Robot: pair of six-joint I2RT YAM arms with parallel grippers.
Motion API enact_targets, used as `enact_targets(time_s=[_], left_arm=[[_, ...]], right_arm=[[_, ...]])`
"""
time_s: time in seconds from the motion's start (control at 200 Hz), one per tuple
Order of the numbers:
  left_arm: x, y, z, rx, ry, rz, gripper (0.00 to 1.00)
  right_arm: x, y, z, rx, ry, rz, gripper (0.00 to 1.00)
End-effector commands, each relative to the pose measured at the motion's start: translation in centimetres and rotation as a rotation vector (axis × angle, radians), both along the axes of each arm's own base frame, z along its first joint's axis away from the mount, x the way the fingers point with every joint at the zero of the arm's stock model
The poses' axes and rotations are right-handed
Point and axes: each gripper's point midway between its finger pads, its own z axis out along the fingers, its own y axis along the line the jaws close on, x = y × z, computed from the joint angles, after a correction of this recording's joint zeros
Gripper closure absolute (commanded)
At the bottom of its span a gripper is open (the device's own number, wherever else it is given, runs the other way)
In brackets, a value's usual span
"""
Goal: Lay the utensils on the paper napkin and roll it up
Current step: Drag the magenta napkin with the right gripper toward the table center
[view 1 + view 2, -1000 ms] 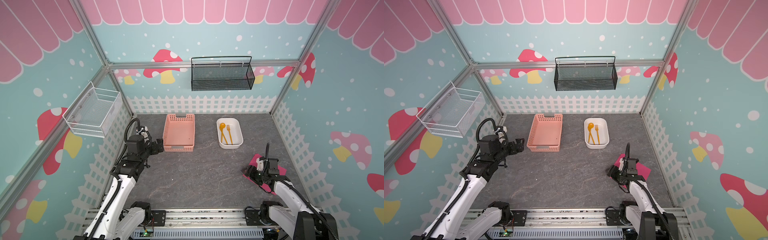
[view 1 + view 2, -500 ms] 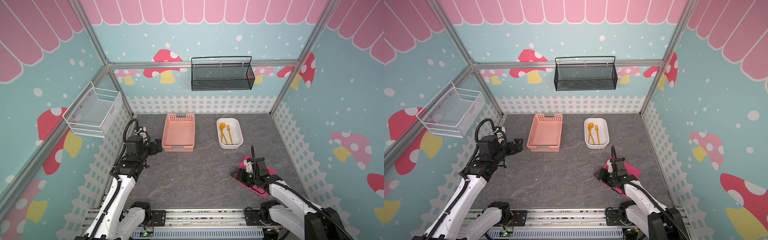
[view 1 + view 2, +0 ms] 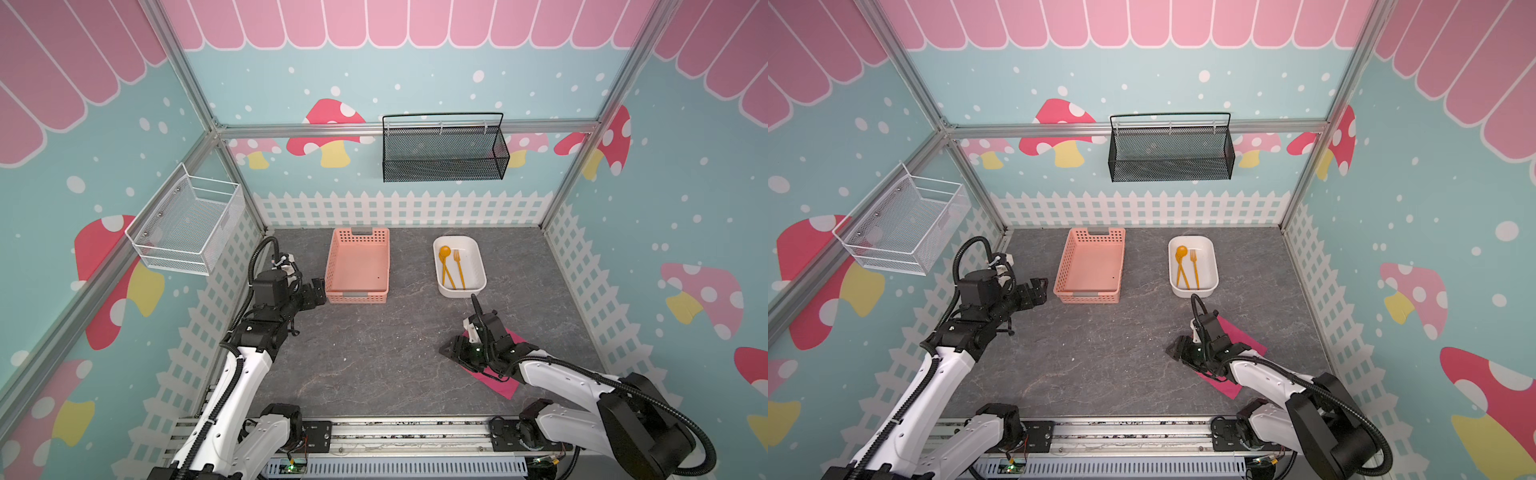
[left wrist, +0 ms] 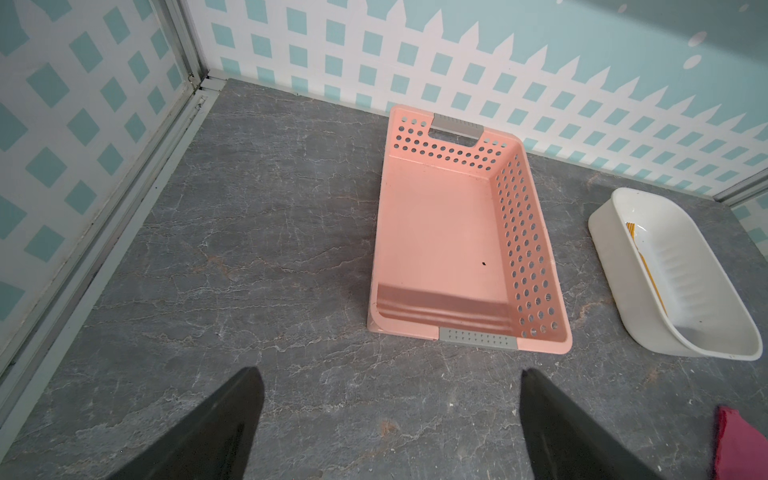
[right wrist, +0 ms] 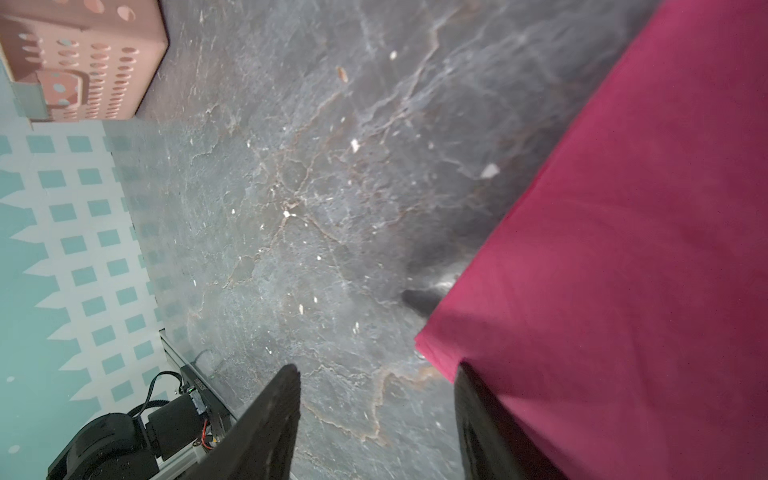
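The utensils lie in a white dish point(image 3: 472, 266) at the back right: two crossed orange spoons and a fork. The magenta paper napkin point(image 3: 513, 337) lies flat at the front right, partly under my right arm. My right gripper point(image 3: 451, 351) is open low at the napkin's left edge. In the right wrist view one finger lies on the napkin point(image 5: 623, 249) and the other over bare table. My left gripper point(image 3: 318, 291) hangs open and empty by the basket's front left corner.
A salmon-pink perforated basket point(image 3: 358, 266) stands empty at the back middle, left of the dish. A black mesh basket point(image 3: 444, 153) hangs on the back wall and a white wire basket point(image 3: 187, 224) on the left wall. Fence-printed walls close the table on three sides.
My right gripper has moved left toward the table's middle, and the napkin has slid left with it. The left arm has barely moved.
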Motion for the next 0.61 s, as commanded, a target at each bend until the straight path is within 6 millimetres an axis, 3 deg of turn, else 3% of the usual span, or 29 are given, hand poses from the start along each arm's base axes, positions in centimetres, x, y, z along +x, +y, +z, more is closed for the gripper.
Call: enact_targets(time_s=[0.0,0.51,0.6], left_arm=[[0.0,0.0,-0.5,-0.015,0.012,-0.001,0.03],[0.0,-0.1,-0.8,-0.017,0.024,-0.008,0.03],[0.0,0.0,-0.7,-0.013,0.021,-0.004,0.03]], right_arm=[[0.6,1.5,-0.1,0.005,0.012,-0.018,0.39],[1.1,12.2,-0.7,0.031,0.026,0.245,0.42],[0.9,14.3,-0.5,0.065,0.005,0.364,0.44]])
